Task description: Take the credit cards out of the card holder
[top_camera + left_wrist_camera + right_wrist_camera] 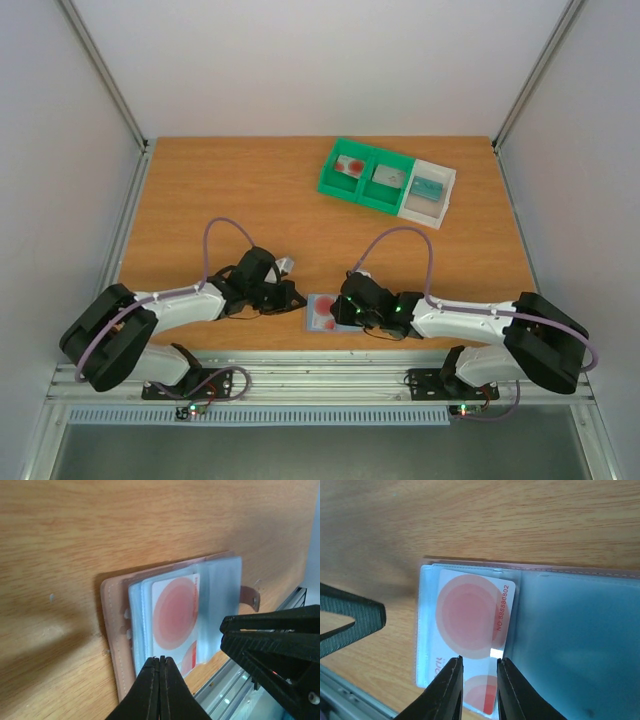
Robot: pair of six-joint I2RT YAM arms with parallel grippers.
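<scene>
The card holder [316, 302] lies open near the table's front edge, between my two grippers. It has a pinkish cover [112, 630] and clear blue-grey sleeves [570, 630]. A whitish credit card with a big red round blotch [470, 610] sits in the top sleeve, also in the left wrist view [175, 610]. My left gripper [160, 658] is shut, its tips at the sleeves' near edge; whether it pinches a sleeve I cannot see. My right gripper [479, 662] hangs over the card's near end with a narrow gap between its jaws. Nothing is held in that gap.
A green and white compartment tray [398, 203] stands at the back right with a red-blotched card [350, 166], a greyish card [388, 175] and a teal one [428, 187] in it. The metal rail [320, 378] runs just in front of the holder.
</scene>
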